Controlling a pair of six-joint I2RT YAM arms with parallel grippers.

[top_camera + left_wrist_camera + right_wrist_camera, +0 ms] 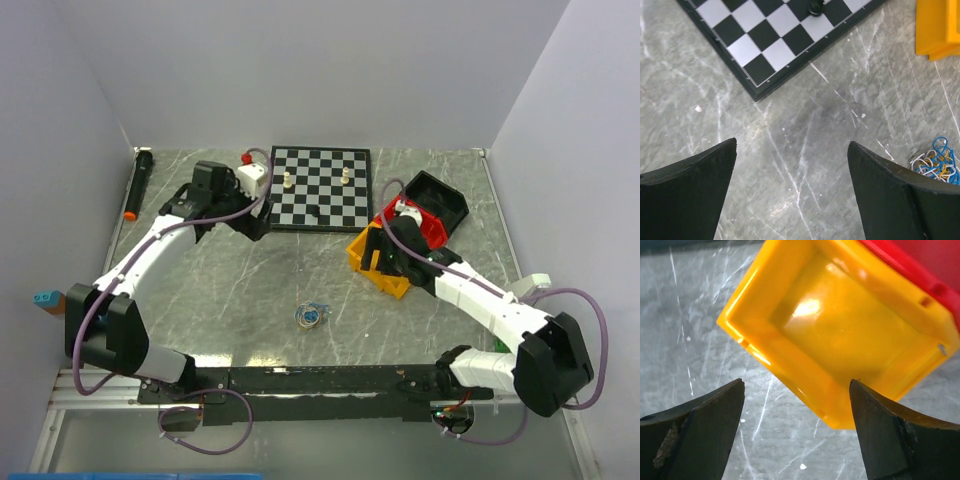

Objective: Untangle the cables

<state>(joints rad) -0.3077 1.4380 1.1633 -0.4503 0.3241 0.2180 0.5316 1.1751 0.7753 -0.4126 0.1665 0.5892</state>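
Plainly, left hand point(792, 150) and right hand point(797, 390) wide open, empty; cables point(312, 315) tangled on the table point(240, 290).

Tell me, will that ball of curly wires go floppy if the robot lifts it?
Probably floppy: the cables are very thin and lie in loose curls. They likely weigh almost nothing, being such a small clump. The blue, yellow and white strands look knotted together, so tugging one would probably drag the whole bundle.
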